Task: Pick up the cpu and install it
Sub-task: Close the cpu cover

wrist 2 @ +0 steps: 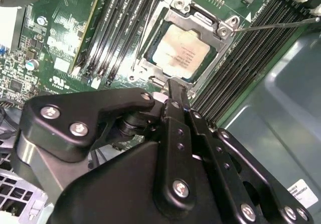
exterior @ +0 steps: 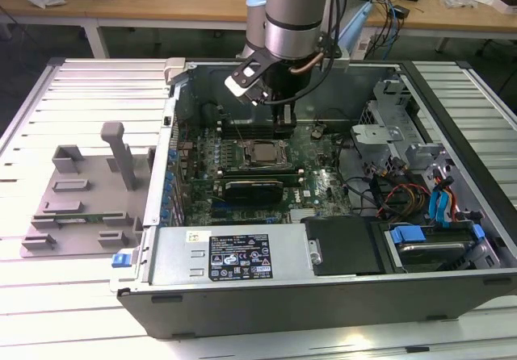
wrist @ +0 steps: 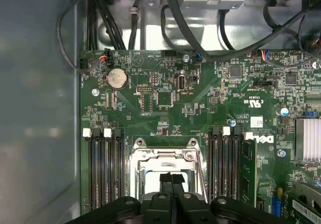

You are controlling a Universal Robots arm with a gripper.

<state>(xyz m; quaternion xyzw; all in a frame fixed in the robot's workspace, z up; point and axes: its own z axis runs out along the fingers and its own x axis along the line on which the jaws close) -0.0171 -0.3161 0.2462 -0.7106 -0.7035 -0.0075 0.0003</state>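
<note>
Jaws pressed shut, tip against tip and gripping nothing, hang inside the open computer case (exterior: pixel 323 295). Just below and ahead of their tips the cpu (wrist 2: pixel 180 53) lies flat in the socket frame (wrist 2: pixel 224 30) on the green motherboard (wrist: pixel 150 83), metal top up; memory slots (wrist: pixel 105 169) run on either side of the jaws

Silvery metal on cpu (wrist 2: pixel 180 50) lid (slightly smudged); matt black gripper (wrist 2: pixel 173 86) links; matt grey plastic fixture plate (exterior: pixel 73 235), nine o'clock from bare-metal case (exterior: pixel 174 251).
</note>
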